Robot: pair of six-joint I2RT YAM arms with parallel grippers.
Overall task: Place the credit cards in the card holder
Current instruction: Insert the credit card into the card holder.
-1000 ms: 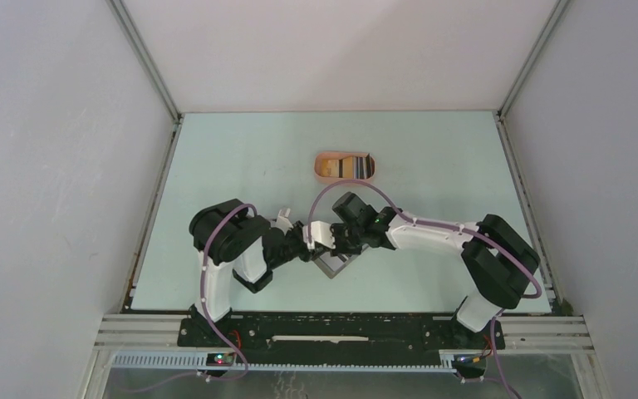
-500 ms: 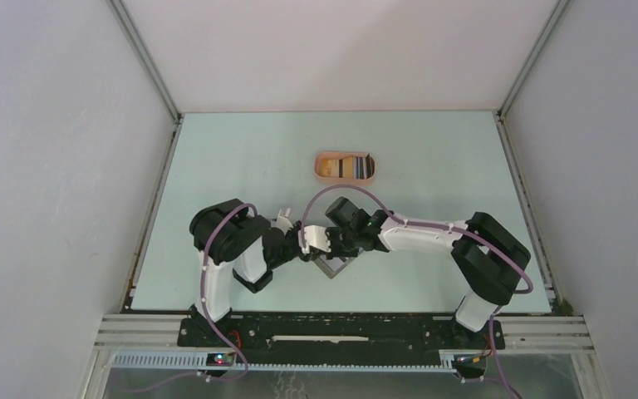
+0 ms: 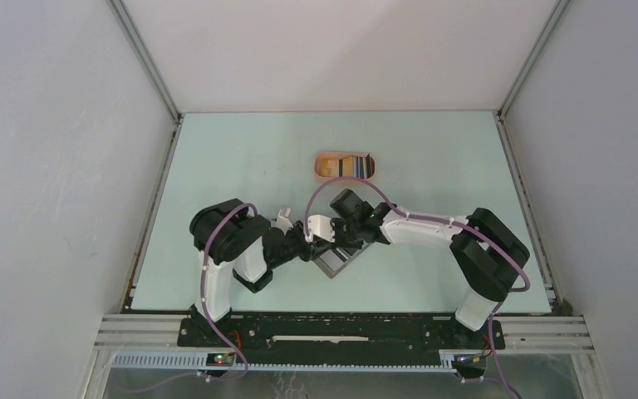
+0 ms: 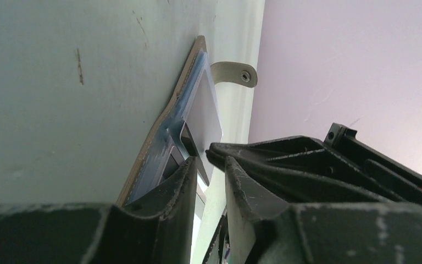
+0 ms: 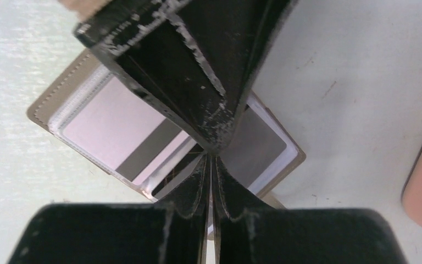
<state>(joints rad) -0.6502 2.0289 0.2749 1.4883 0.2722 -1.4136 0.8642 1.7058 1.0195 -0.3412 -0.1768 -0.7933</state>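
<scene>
Arms, two of them, meeting nose to nose over one open card holder (image 3: 339,264).

On the pale green surface (image 3: 216,158) we count the left arm (image 3: 228,241) and the right arm (image 3: 432,233), whose wrists hide most of the holder from above. One salmon tray (image 3: 345,155) stands well apart behind them, its credit cards (image 3: 349,169) too small to count. The holder lies open near the front edge, with two cards in its clear sleeves: a striped card (image 5: 110,132) and a grey card (image 5: 255,143). The left jaws stand slightly apart over the middle fold; whether they pinch anything we cannot tell. The right jaws are pressed almost together beside them, and we cannot tell whether they hold a card.
</scene>
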